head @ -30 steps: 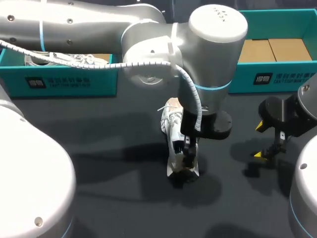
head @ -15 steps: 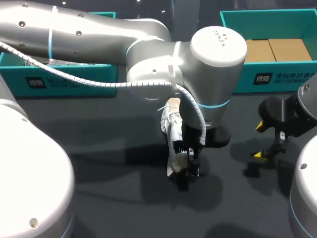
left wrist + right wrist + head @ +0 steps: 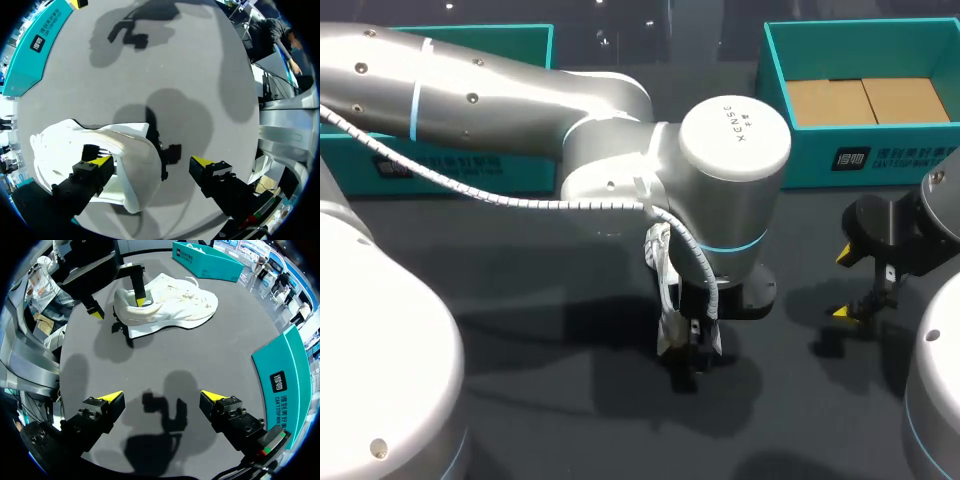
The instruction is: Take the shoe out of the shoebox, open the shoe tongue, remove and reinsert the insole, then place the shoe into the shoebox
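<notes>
Shoe [image 3: 167, 305] lies on the table [image 3: 200, 365], toe pointing away from me, its heel wall between the spread fingers of my left gripper [image 3: 152, 162], 1 tip inside the collar, while my right gripper [image 3: 162, 397] hangs open well apart.

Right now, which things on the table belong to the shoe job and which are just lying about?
Job: shoe; left gripper, open, astride its heel; left shoebox, likely its box.
Lying about: right shoebox, only cardboard in it; right gripper, open, holding nothing.
</notes>
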Controlling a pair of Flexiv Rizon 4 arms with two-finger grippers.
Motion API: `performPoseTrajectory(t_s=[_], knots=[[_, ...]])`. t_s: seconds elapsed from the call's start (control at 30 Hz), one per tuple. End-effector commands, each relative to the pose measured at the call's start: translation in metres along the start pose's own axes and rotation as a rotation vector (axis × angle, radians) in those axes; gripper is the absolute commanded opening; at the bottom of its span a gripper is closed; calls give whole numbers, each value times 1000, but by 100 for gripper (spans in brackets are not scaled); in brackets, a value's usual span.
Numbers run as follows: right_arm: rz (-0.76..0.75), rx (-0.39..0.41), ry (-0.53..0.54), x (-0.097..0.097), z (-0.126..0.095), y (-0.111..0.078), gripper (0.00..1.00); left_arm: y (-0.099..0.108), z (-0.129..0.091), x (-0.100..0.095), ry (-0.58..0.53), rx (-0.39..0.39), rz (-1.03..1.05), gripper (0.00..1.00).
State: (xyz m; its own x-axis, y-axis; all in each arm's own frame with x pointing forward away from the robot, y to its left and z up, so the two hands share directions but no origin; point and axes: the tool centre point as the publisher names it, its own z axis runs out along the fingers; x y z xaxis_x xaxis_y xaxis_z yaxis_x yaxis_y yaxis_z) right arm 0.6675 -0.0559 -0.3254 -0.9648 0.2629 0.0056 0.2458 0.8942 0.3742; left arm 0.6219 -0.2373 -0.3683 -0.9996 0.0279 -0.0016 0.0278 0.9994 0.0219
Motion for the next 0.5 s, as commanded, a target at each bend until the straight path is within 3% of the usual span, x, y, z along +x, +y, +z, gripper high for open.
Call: performPoseTrajectory(t_s=[0.03,0.2,0.5], knots=[[0,0,-3,2,-1,-1,100,2,5,0,5,7,5,100],[0,0,-3,2,-1,-1,100,3,7,1,2,15,20,95],[0,0,-3,2,-1,-1,100,4,10,4,-2,14,48,77]])
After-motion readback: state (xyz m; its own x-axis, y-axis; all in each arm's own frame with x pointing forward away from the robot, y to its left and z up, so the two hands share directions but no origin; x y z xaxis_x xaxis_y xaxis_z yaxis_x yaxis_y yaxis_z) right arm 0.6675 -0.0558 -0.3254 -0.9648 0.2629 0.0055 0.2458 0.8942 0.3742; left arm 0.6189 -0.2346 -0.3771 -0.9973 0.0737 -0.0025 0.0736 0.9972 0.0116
